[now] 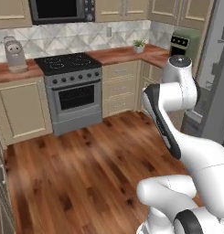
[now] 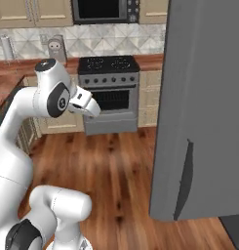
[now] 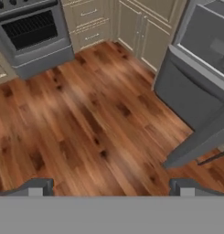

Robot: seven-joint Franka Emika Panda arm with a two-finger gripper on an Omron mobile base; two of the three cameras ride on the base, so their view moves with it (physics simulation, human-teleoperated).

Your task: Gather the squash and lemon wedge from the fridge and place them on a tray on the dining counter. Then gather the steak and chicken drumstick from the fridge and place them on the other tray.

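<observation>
A reddish-brown wood-plank floor (image 1: 86, 169) is spreading across this rendered kitchen, with beige panelled cabinets (image 1: 22, 109) lining the back wall under a reddish wood countertop (image 1: 118, 54) and a pale patterned tile backsplash (image 1: 63, 39). 1 grey steel stove with a black cooktop and dark oven window (image 1: 73, 91) is standing between the cabinets, 1 dark microwave (image 1: 62, 10) is hanging above it, 1 small green potted plant (image 1: 139, 45) is sitting on the counter, and 1 pale countertop appliance (image 1: 14, 55) is resting at the left end. 1 tall plain grey fridge (image 2: 204, 107) is standing on the right, its door carrying 1 slim dark curved handle (image 2: 184, 178). The white arm's two-finger gripper (image 3: 111, 187) is hanging spread wide above the bare floor, grasping nothing, its 2 dark fingertips (image 3: 38, 187) well apart. In the hand view the fridge is lying up and to the right of the gripper, well apart from it
</observation>
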